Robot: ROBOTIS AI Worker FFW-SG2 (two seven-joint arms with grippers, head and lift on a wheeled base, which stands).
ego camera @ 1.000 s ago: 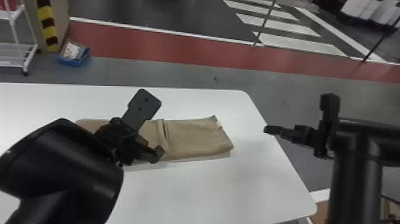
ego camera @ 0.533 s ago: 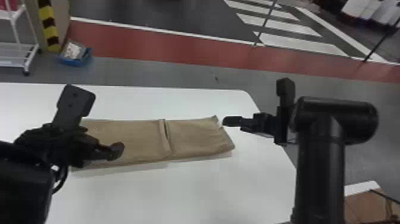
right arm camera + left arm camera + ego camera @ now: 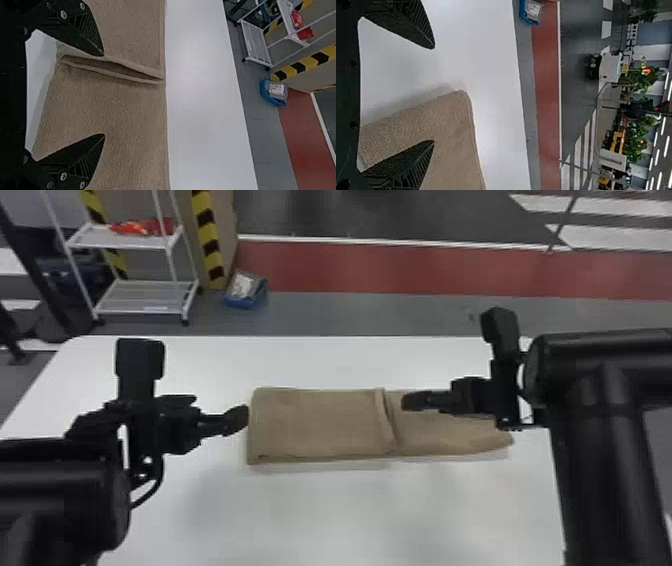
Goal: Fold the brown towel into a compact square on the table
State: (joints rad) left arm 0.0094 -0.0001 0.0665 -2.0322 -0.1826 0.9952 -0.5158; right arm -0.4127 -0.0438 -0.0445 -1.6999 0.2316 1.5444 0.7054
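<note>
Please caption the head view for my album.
Brown towel folded into a long strip on a white table, the robot's left fingers by one end, right fingers above the other half.

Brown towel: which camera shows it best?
The head view: it shows the brown towel nearly whole, end to end. The left wrist view shows one corner; the right wrist view, its crosswise fold close up.

Before me, the brown towel [image 3: 315, 425] lies flat on the white table [image 3: 325, 510] as a folded strip, elongated from left to right; I observe a raised, slightly gaping fold crossing its width near mid-length.
</note>
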